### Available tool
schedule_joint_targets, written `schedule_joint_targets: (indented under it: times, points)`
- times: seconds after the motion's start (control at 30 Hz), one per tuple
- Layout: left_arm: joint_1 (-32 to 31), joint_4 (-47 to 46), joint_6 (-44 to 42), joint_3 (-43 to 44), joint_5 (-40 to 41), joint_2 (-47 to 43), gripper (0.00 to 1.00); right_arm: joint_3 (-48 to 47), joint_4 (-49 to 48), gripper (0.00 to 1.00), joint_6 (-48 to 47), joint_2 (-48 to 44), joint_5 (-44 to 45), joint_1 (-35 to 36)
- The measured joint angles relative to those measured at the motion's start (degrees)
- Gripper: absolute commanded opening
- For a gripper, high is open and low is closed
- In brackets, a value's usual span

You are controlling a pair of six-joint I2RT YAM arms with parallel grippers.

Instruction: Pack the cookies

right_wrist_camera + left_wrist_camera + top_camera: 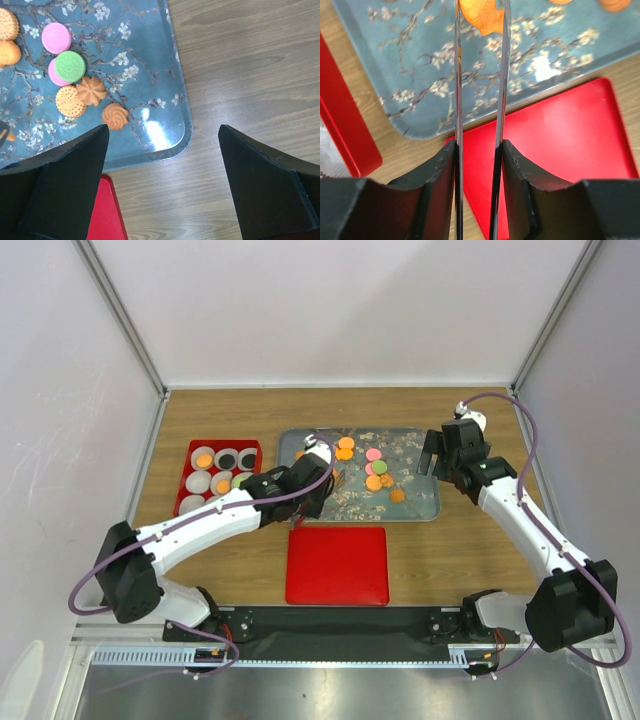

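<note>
Red and glossy, the flat square lid is lying on the wooden tabletop closest to the arm bases, just in front of the near rim of the blue blossom-patterned rectangular tray. Reaching over that rim at the tray's left part, the left pincer is clamping its two thin metal blades on an irregular orange cookie that fills the narrow gap between them. Left of the tray, a red box of white paper cups is holding several cookies, orange, green and black. Farther in, loose cookies are lying around the tray's middle: a green round one is resting on a pink one, with orange ones just beside. The right pincer is hovering over the tray's right end, its black fingers spread wide apart and holding nothing.
</note>
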State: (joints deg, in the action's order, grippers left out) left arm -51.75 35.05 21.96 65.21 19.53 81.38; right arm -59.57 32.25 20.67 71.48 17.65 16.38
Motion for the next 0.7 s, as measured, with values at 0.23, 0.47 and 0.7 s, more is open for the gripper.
schedule_joint_targets:
  times: [0.23,0.47,0.7]
  points:
    - [3.2,0.3,-0.1,-2.6,-1.8,-0.7,0.43,0.0,0.0,0.97,-0.1,1.9,-0.4,-0.4]
    - [4.3,0.2,-0.1,-2.6,-3.4,-0.7,0.42,-0.5,0.6,0.94,1.9,3.7,-4.6,-0.2]
    - [4.3,1.0,1.2,-2.5,-4.9,-0.7,0.41,-3.2,3.7,0.94,8.0,3.7,-11.3,2.1]
